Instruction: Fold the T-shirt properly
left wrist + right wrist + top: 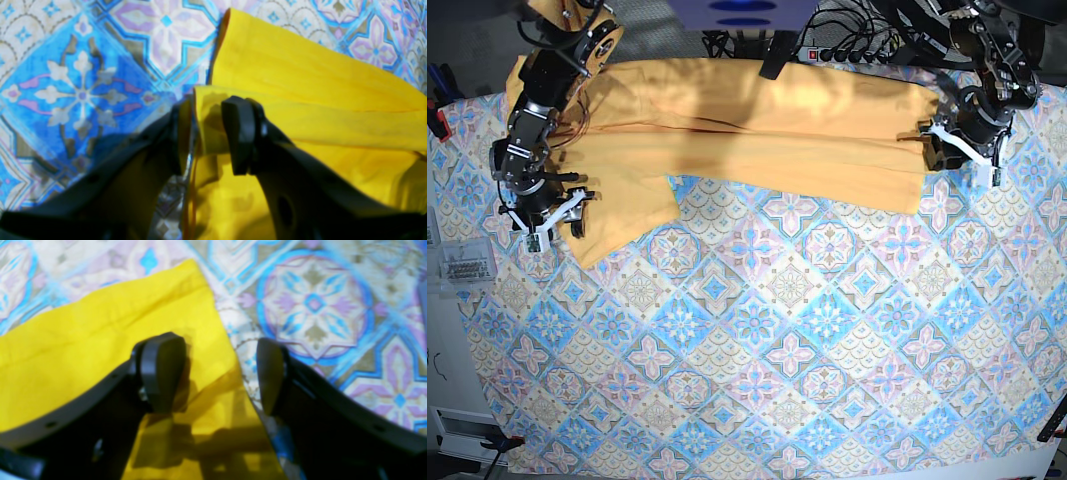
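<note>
The yellow-orange T-shirt (757, 130) lies as a long band across the far side of the tile-patterned cloth (777, 330), with one part hanging toward the front at the left. My left gripper (955, 150) is at the shirt's right end. In the left wrist view the left gripper (208, 133) has its jaws narrowly apart, with a raised fold of the shirt (300, 76) between them. My right gripper (539, 212) is at the shirt's left end. In the right wrist view the right gripper (220, 373) is open astride the shirt's (100, 333) edge, one finger over fabric and one over the cloth.
A clear plastic box (462, 265) stands on the table's left edge. Cables and a power strip (827, 50) lie behind the shirt at the back. The patterned cloth covers the whole table in front of the shirt.
</note>
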You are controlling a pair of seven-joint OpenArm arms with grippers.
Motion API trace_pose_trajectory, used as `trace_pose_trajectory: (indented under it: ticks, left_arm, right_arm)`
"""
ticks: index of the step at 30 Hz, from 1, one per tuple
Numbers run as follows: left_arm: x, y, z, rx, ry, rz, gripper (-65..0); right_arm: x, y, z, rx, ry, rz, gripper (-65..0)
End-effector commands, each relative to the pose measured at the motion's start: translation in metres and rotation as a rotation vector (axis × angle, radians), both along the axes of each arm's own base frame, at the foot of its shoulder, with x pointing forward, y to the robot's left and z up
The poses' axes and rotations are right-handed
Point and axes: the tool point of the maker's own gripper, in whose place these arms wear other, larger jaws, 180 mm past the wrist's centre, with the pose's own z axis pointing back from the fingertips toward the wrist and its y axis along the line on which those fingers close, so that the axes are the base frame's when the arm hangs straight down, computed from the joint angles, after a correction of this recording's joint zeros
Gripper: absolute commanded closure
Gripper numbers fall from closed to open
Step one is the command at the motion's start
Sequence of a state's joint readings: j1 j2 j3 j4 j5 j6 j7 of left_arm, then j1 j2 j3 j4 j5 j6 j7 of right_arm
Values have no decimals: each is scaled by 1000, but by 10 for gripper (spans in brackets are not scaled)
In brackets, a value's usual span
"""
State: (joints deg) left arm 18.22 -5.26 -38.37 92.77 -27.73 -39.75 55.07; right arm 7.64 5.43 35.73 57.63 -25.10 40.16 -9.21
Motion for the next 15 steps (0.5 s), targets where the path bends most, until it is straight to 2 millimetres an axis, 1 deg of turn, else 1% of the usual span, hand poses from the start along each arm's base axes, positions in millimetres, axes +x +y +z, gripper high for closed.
trace_pose_trajectory:
  ticks: [1,4,9,10,11,14,15]
  left_arm:
    - [6,4,8,8,-34,-4,-191]
    - [6,4,8,8,-34,-4,-191]
    - [6,4,9,8,-34,-2,-191]
    - [6,4,9,8,-34,-2,-191]
    - [6,4,9,8,-34,-2,-191]
    - [6,5,9,9,-36,0,-191]
    - [6,5,9,9,-37,0,-191]
  right_arm:
    - [15,-9,16,-5,-63,-13,-359]
    - [20,0,11,16,-51,8,-358]
    - [19,5,7,1,-30,51,-354]
    - [19,6,7,1,-29,54,-338]
    - [15,5,4,2,-22,51,-305]
    - [4,6,-3,2,1,51,-173]
    - [2,5,-3,-2,1,52,-141]
